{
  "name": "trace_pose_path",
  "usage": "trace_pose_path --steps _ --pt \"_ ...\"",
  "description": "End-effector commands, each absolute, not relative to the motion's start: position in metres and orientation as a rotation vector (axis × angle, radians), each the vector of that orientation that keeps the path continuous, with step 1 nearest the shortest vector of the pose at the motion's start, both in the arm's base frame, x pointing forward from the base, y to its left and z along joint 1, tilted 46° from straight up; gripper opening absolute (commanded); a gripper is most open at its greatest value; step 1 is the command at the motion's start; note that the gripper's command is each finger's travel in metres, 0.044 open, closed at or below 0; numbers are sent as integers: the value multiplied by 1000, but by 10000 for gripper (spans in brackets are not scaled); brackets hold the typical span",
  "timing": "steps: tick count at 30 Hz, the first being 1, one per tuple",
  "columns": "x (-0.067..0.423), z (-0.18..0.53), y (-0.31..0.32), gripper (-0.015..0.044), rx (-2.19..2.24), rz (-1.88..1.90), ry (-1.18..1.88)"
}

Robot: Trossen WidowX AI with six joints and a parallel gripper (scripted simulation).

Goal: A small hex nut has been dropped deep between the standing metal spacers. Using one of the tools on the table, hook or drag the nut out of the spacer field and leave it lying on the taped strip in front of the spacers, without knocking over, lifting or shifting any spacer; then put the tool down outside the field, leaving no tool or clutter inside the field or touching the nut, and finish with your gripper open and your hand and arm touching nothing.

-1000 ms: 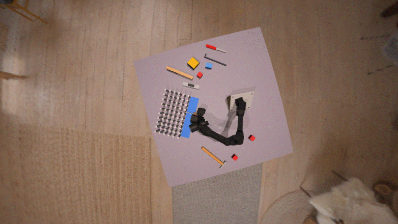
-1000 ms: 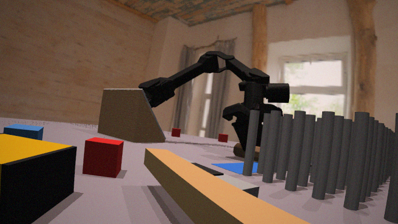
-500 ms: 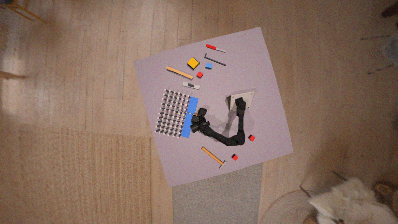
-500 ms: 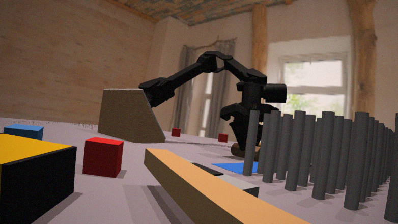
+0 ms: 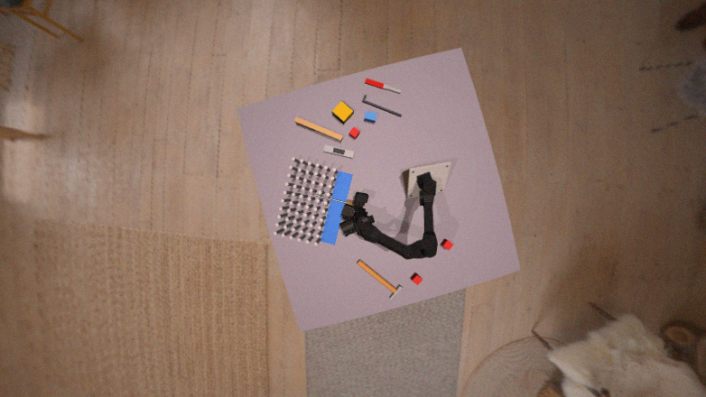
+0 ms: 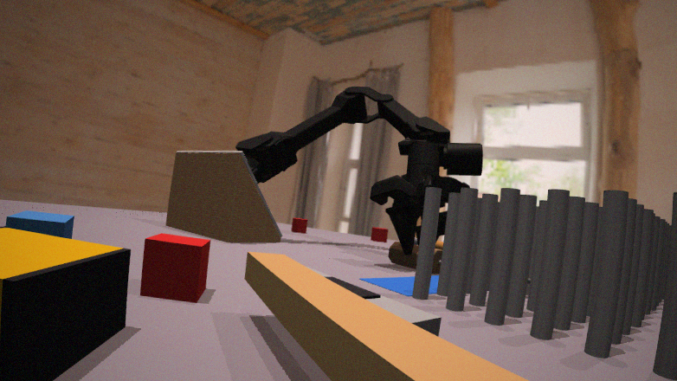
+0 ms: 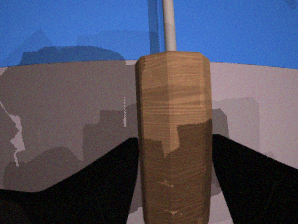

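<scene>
My gripper (image 5: 351,207) (image 6: 409,239) (image 7: 174,144) is shut on the wooden handle (image 5: 349,202) (image 6: 401,258) (image 7: 174,143) of a hook tool. It is low over the table at the near edge of the blue taped strip (image 5: 331,226) (image 6: 397,284) (image 7: 73,16). The tool's thin metal rod (image 5: 325,198) (image 7: 168,10) runs across the strip and in between the standing grey spacers (image 5: 306,199) (image 6: 544,265). All the spacers I see stand upright. The rod's tip and the hex nut are hidden among them.
A T-headed wooden stick (image 5: 378,278) and two red cubes (image 5: 446,244) (image 5: 415,279) lie near the arm. Beyond the field lie a wooden bar (image 5: 318,129) (image 6: 359,322), grey bar (image 5: 339,151), red cube (image 5: 354,132) (image 6: 175,265), yellow block (image 5: 342,111), blue cube (image 5: 370,116), dark L-key (image 5: 380,107) and red-handled tool (image 5: 382,86).
</scene>
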State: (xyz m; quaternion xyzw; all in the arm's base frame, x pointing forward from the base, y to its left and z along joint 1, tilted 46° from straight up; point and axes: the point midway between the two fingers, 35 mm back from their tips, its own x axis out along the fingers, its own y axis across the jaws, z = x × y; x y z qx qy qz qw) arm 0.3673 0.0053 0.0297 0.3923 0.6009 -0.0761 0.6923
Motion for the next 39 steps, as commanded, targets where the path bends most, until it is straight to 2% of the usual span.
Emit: trace_pose_path --steps 1,39 --pt "364 31 7 0 879 -175 1342" --pt "343 38 20 0 880 -175 1344"
